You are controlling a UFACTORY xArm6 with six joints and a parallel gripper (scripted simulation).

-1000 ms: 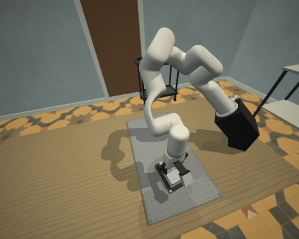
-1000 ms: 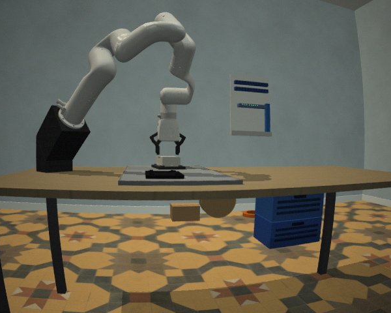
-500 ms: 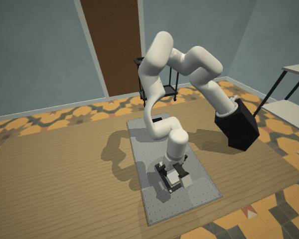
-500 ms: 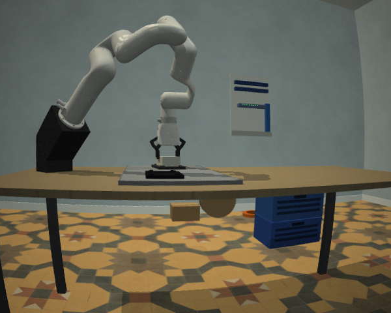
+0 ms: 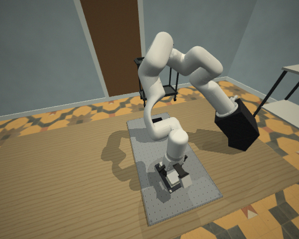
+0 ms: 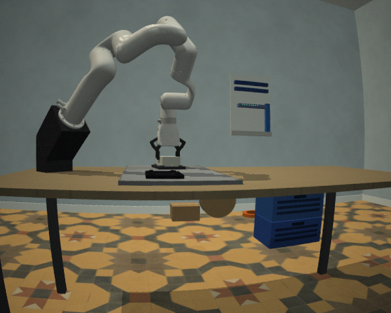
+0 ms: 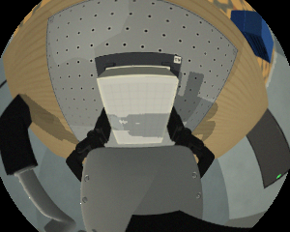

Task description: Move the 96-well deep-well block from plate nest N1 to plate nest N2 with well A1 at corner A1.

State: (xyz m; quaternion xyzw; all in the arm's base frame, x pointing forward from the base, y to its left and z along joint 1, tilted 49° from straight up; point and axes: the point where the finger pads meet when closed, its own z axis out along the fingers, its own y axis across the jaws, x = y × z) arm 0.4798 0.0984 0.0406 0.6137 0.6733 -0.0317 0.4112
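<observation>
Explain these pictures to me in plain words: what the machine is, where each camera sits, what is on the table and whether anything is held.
The white machine is a jointed robot arm bolted to a black block on a wooden table. One camera looks down from above, one looks from the side across the room, and one sits on the arm's wrist looking down past its claw.

On the table lies a grey plate with holes. On it are two black holders. One carries a white block; the other is bare.

The claw hangs open with a finger on each side of the white block. It holds nothing yet; the block rests in its holder.
</observation>
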